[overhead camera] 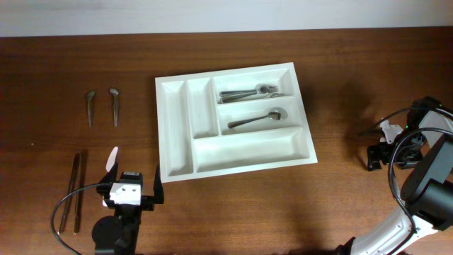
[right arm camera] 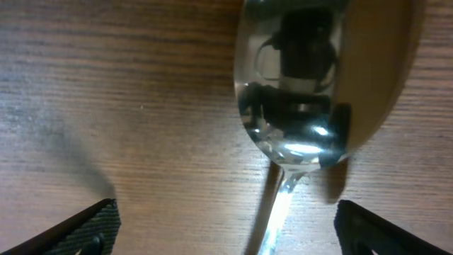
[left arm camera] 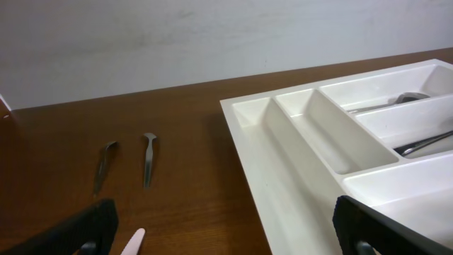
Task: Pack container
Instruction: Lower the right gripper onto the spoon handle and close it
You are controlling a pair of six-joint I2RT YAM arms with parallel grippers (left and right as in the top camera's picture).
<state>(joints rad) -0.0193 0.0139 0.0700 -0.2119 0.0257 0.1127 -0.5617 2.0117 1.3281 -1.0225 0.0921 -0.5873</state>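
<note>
Brown wooden desk (overhead camera: pixel 85 57). White tray (overhead camera: pixel 173 127) lies just ahead of left fingers (overhead camera: pixel 157 190), slightly right. Two short metal utensils (overhead camera: pixel 114 106) well ahead, to left. Two long thin utensils (overhead camera: pixel 79 191) just left of them. Spoon (right arm camera: pixel 304 85) flat on desk between right fingers (right arm camera: pixel 92 227).

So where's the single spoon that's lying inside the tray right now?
Overhead view: the spoon lies in the middle long compartment in the right half of the tray, just below the compartment holding the other cutlery and above the empty long one.
</note>
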